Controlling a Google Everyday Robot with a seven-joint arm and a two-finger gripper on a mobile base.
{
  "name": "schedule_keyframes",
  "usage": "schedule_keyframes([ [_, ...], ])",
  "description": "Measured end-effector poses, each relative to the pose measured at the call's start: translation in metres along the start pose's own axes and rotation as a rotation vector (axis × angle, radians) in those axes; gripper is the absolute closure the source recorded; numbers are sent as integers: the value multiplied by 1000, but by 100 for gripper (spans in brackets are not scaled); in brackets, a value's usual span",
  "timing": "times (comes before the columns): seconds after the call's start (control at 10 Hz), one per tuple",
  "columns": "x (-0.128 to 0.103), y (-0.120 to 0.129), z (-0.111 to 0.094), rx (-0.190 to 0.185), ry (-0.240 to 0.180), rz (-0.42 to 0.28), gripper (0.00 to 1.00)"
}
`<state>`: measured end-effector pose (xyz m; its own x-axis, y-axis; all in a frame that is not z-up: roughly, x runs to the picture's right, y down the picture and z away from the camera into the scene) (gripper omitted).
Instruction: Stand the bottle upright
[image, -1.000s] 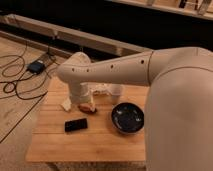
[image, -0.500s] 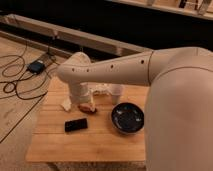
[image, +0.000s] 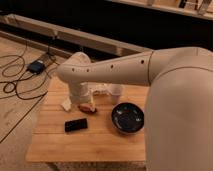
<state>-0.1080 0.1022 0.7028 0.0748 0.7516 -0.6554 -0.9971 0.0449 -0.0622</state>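
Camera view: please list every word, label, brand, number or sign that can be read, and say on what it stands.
No text can be read anywhere.
On the phone: dark face, nothing shows.
On the bowl: no marking shows.
On the cup: no label shows.
On the arm: plain pale shell, no lettering.
On the claw, low over the back left of the table, near the cup: nothing to read.

1. Wooden table (image: 55, 145). Pale robot arm (image: 115, 70) reaches in from the right and bends down over the table's back left.
2. Gripper (image: 84, 103) low at the tabletop, largely hidden by the wrist, jaws apart.
3. Small tan-and-reddish item (image: 88, 107) just beside the gripper, white scrap (image: 66, 104) to its left.
4. Bottle (image: 100, 90) behind the wrist, beside the white cup (image: 116, 93). Cannot tell if upright.
5. Black bowl (image: 127, 118) front right, black phone (image: 76, 125) front left.
6. Cables (image: 15, 87) on the floor.
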Motion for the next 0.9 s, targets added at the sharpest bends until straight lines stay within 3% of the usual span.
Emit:
schedule_keyframes([
  [0.2, -15, -10, 5, 16, -7, -10, 35],
  [0.6, -85, -50, 30, 54, -38, -28, 35],
  [0.9, -131, -63, 47, 56, -56, -6, 35],
])
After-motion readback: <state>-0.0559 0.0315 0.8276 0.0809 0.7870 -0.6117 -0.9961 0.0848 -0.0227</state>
